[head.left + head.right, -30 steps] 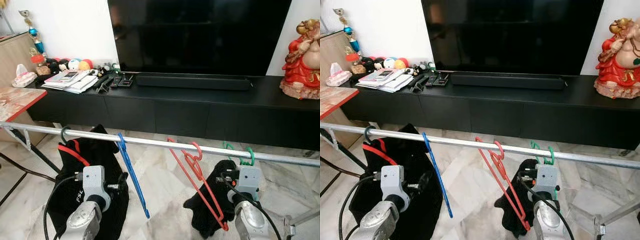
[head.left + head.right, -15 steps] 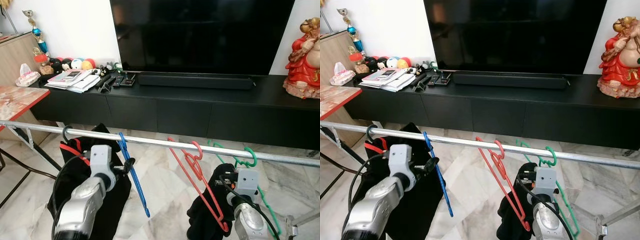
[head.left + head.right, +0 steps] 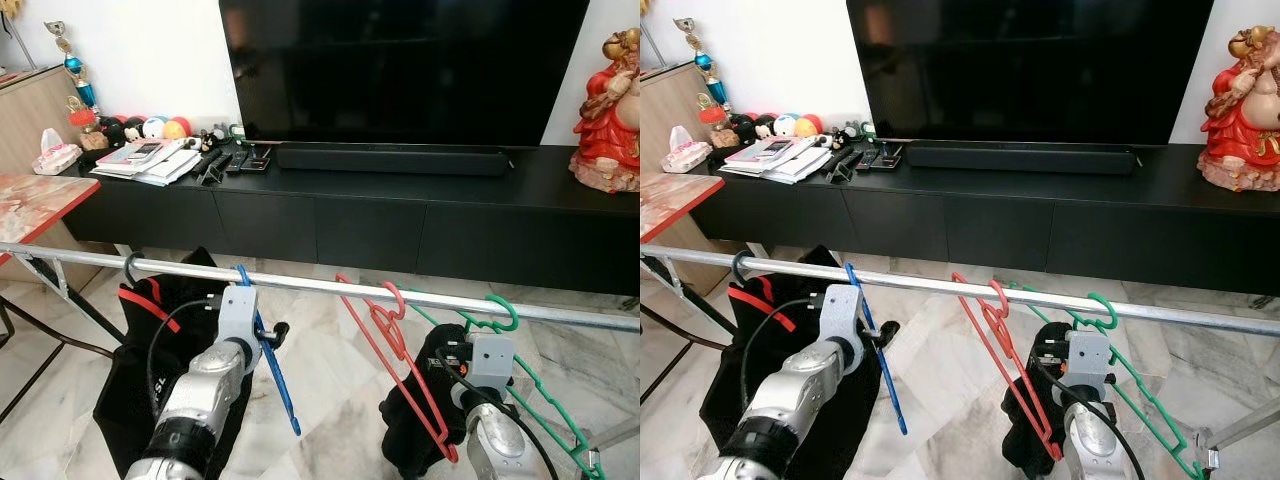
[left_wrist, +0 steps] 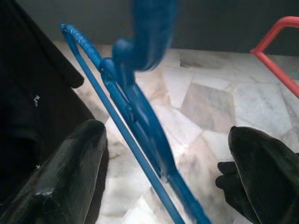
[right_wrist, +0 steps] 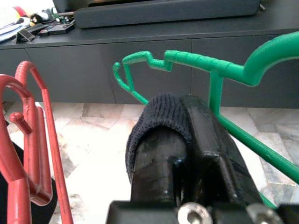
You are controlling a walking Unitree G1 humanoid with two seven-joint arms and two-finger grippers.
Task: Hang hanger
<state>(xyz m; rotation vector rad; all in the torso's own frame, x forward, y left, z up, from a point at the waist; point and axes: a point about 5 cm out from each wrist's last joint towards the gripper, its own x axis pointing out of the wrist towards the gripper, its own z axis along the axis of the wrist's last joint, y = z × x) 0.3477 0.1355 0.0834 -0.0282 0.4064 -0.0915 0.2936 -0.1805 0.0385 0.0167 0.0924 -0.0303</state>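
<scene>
A metal rail (image 3: 310, 286) runs across in front of me. On it hang a black garment (image 3: 150, 345), a blue hanger (image 3: 272, 372), a red hanger (image 3: 405, 375) and a green hanger (image 3: 505, 322). The green hanger's hook is over the rail and its body slants down to the right. My left gripper (image 4: 163, 163) is open, one finger (image 4: 65, 172) on each side of the blue hanger (image 4: 140, 112). My right gripper (image 5: 184, 105) is shut just below the rail, close in front of the green hanger's neck (image 5: 215, 88). It holds a black knit cloth, its edge over one finger, and the cloth (image 3: 415, 410) hangs below it.
A long black TV console (image 3: 400, 215) stands beyond the rail with a TV (image 3: 400, 70), a soundbar (image 3: 390, 160), remotes, papers, small toys and a red figurine (image 3: 608, 100). A red-edged table (image 3: 35, 200) is at the left. The rack's leg (image 3: 610, 440) crosses the marble floor at the right.
My left arm has moved to the right, bringing its open fingers around the blue hanger. The green hanger has swung from edge-on to slanting out rightward. The camera has shifted slightly.
</scene>
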